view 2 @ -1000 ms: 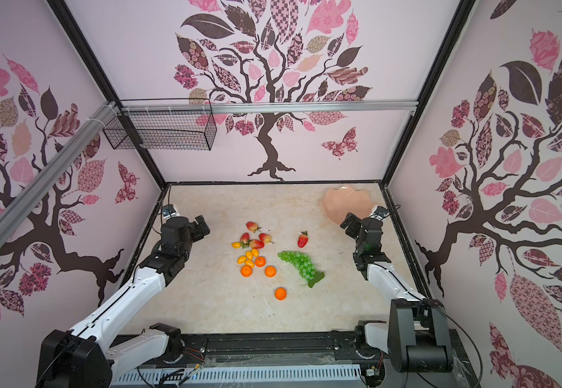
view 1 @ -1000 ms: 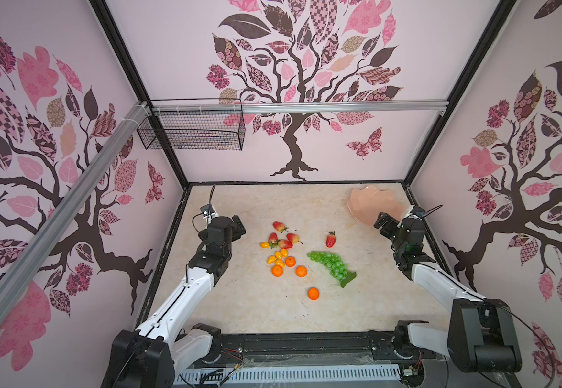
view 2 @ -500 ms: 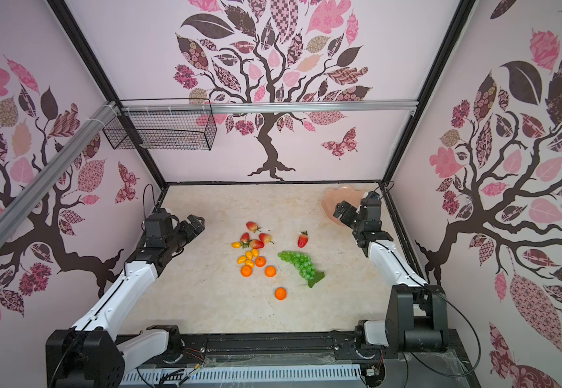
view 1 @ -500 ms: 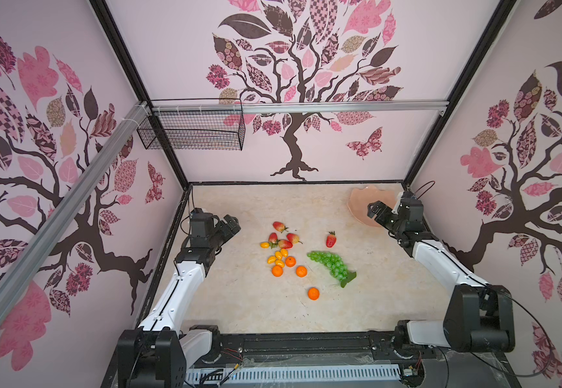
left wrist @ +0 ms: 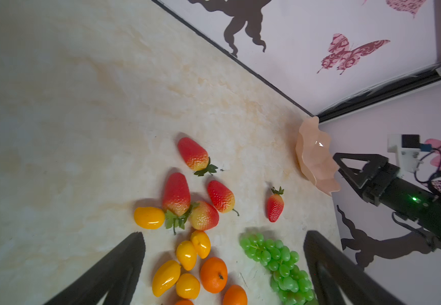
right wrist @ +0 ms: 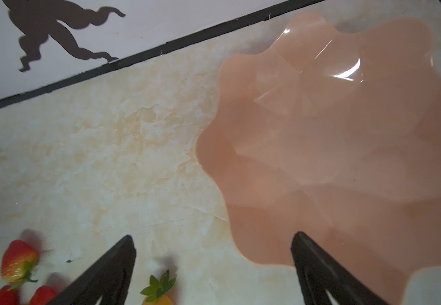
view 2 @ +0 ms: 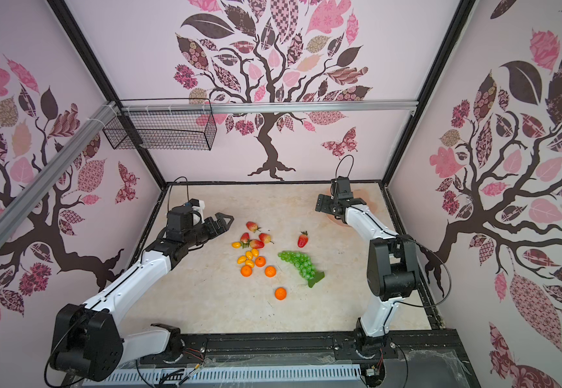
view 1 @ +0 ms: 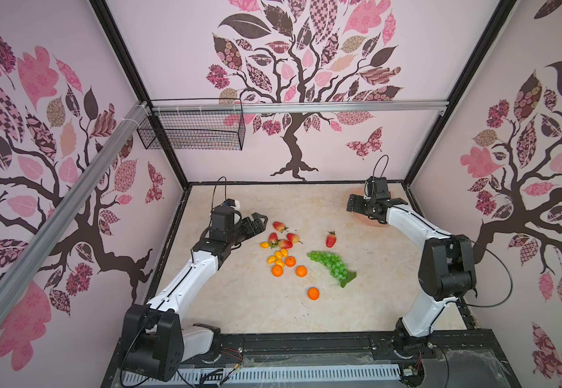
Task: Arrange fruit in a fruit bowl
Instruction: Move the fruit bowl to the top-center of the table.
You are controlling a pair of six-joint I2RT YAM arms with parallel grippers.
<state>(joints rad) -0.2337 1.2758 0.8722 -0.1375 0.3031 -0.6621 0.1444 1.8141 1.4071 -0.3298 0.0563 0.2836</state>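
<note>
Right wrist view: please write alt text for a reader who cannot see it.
An empty, shallow, translucent peach-pink bowl with a wavy rim lies on a beige marble-patterned table. The right gripper stands wide open, one black fingertip over the bowl's rim. Red toy strawberries show at the picture's edge.

Rail (view 1: 340,106), aluminium: run across the back wall; a second rail (view 1: 54,221) is carried along the left wall.
Wire basket (view 1: 193,129), black, rectangular: hung where the two rails meet, well above the tabletop; seen in both top views.
Tabletop (view 1: 239,302): cream, marbled.
Tree decal (view 1: 298,60), brown trunk, pink and patterned leaves: applied to the back wall; similar trees are applied to both side walls.
Butterfly decal (view 1: 365,146): set beside the trunk.
Slotted duct (view 1: 306,374), pale: laid along the front edge.
</note>
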